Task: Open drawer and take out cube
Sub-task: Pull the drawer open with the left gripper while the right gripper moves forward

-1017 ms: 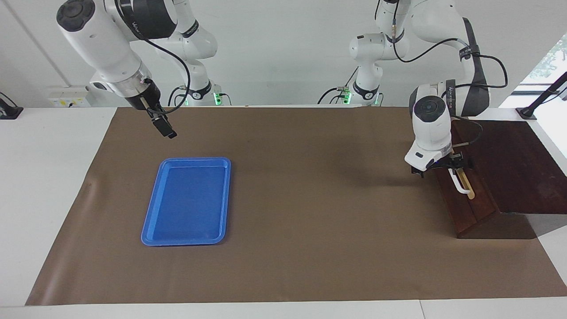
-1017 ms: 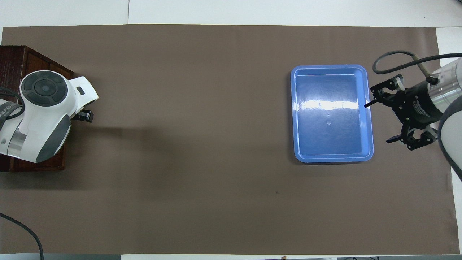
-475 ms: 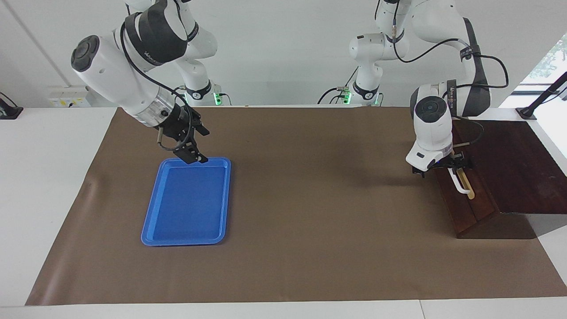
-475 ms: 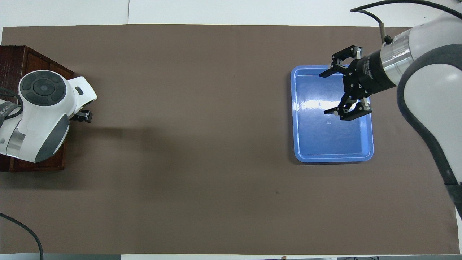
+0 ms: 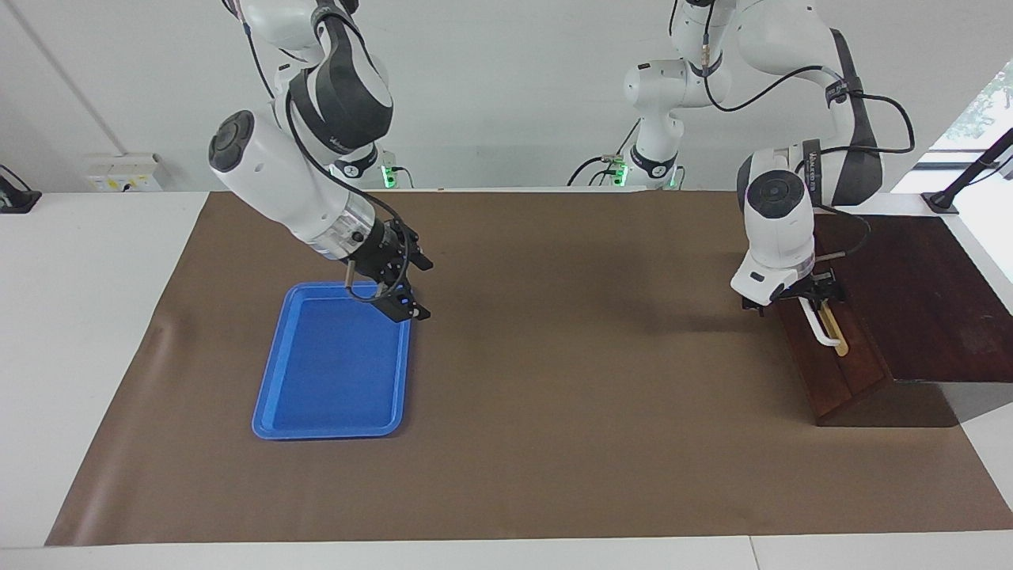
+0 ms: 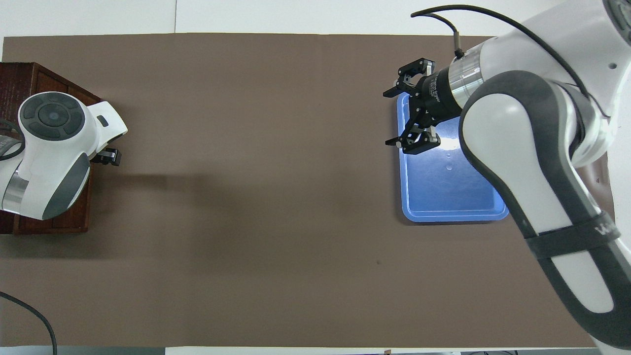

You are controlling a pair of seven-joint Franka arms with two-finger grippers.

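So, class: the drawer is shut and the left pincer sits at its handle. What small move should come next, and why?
Probably close the left pincer on the handle, so it can pull. The drawer is shut, the pincer stands open at the handle's upper end, and no cube shows. The right pincer, open, hangs over the tray's edge.

There are small words on the dark bands of both arms, but they cannot be read.

The white right arm stretches low and slanted, its black end effector [image 5: 407, 286] spread open; the left end effector [image 5: 803, 299], wrist bent downward, also gapes.
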